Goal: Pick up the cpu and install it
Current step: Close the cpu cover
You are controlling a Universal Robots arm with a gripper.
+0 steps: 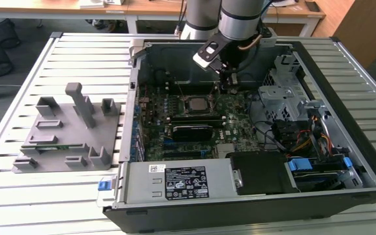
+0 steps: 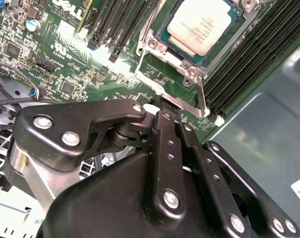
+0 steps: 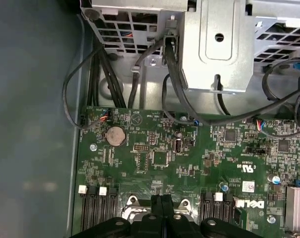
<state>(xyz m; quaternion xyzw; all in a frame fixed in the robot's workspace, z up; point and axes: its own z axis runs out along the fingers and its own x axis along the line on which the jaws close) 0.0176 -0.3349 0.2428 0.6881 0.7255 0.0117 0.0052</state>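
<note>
Cpu [image 1: 196,104] lies in the motherboard socket [image 2: 151,45], apparently seated; in the exterior view the hand [image 1: 228,87] hangs at its 2 o'clock, fingers [image 3: 156,203] pressed together, gripping nothing.

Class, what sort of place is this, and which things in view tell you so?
Probably a robotics lab set up for computer assembly: a robot arm reaches into an open computer case on a slatted metal table, a grey fixture block beside it, wooden desks behind.

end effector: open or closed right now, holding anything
End effector: closed, fingers together, holding nothing. The cpu lies in the socket, apart from it.
</note>
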